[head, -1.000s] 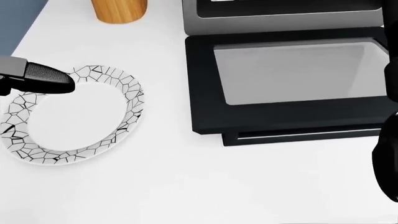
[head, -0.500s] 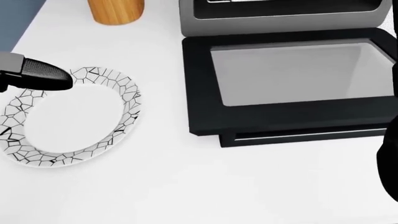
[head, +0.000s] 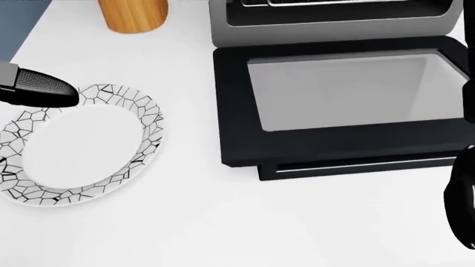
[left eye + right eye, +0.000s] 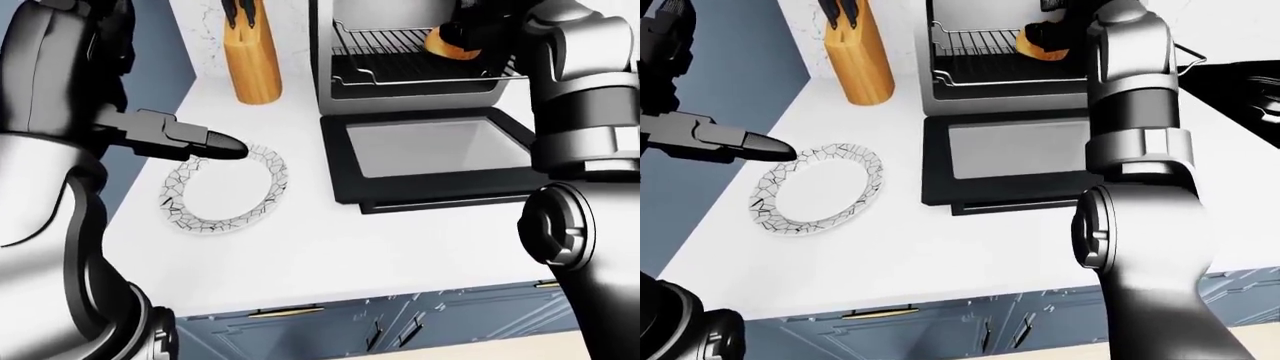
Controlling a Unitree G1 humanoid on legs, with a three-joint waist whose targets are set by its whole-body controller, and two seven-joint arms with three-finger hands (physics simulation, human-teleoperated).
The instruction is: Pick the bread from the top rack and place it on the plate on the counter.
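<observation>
My right hand point(image 4: 470, 22) is up inside the toaster oven point(image 4: 400, 45), at the bread point(image 4: 1040, 41) on the top rack point(image 4: 400, 49); the forearm hides the fingers, so I cannot tell whether they are closed on the bread. That arm reaches straight up the right of both eye views, elbow low. My left hand point(image 4: 195, 141) juts out level, fingers together, holding nothing, its tip over the upper-left rim of the plate point(image 3: 141, 119). The plate lies on the white worktop point(image 3: 223, 222), left of the oven's open door point(image 3: 341, 94). A knife block point(image 4: 250, 64) stands above it.
</observation>
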